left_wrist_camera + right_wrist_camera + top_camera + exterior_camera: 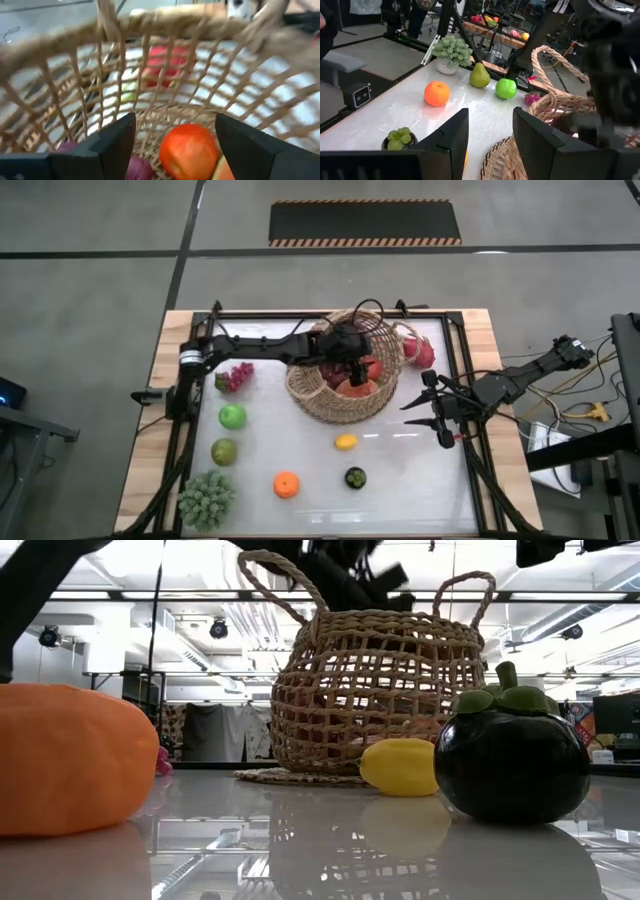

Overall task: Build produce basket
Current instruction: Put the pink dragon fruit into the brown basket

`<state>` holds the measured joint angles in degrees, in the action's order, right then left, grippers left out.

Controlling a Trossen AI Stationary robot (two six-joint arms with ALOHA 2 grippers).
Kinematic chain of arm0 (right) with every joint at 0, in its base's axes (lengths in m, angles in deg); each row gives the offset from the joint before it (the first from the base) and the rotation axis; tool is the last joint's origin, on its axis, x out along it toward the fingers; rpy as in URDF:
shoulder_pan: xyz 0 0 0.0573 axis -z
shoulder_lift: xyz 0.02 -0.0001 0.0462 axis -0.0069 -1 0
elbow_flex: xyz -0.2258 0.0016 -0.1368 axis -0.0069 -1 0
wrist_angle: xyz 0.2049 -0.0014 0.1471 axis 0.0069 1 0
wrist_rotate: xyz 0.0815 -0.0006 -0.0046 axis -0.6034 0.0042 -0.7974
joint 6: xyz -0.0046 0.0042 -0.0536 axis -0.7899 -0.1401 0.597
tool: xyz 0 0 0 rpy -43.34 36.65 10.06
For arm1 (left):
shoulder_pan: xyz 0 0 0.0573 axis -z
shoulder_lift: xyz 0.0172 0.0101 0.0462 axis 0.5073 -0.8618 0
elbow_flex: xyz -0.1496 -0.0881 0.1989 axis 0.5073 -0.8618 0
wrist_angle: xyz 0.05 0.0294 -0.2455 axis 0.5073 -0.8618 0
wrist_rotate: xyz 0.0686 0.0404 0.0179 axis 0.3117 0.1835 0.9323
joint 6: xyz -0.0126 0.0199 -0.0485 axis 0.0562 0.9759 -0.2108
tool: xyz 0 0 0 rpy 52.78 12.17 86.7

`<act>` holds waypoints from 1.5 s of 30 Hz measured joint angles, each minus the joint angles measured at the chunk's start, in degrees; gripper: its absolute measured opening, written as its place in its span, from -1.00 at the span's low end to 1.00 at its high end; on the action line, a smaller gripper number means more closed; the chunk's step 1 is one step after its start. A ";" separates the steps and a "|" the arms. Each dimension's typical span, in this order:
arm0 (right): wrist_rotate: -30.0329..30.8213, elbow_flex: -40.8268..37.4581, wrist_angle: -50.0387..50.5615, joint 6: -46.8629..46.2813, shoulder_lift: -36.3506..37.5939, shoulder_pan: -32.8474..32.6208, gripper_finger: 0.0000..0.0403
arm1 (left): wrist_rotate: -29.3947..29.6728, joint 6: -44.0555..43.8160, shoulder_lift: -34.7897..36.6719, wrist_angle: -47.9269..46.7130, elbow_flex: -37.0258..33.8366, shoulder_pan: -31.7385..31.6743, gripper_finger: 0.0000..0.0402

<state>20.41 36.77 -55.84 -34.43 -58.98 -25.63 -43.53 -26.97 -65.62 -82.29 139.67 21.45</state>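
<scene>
The tan wicker basket (345, 385) stands on its base at the table's far middle; it also shows in the low view (375, 690). My left gripper (350, 352) is open over the basket's mouth, pointing down into it (175, 122). Below its fingers a red-orange apple (189, 150) and a purple piece (139, 169) lie on the basket's bottom. My right gripper (430, 405) is open and empty to the right of the basket (491, 120). On the table lie a lemon (346, 442), an orange (287, 484), a green apple (232, 416), a pear (224, 451) and purple grapes (234, 376).
A dark mangosteen (355, 477) lies near the front, and a green spiky plant (207, 500) stands at the front left corner. A pink fruit (418, 352) lies against the basket's far right side. The basket's two loop handles (275, 580) stand up beside my left gripper.
</scene>
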 joint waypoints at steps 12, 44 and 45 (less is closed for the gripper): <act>6.29 0.09 -0.72 -1.98 -0.46 0.00 -0.30 | -0.02 8.52 13.31 -2.71 -4.27 9.09 0.27; 13.08 53.23 34.63 -17.31 -34.92 30.16 0.08 | 1.85 16.21 41.48 25.96 -43.54 17.17 0.27; 9.92 55.60 37.37 -18.88 -35.88 33.37 0.08 | 2.00 16.53 41.60 26.02 -43.75 17.13 0.27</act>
<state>30.33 92.37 -18.47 -53.31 -94.86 7.74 -41.53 -10.44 -24.02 -56.27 95.92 38.58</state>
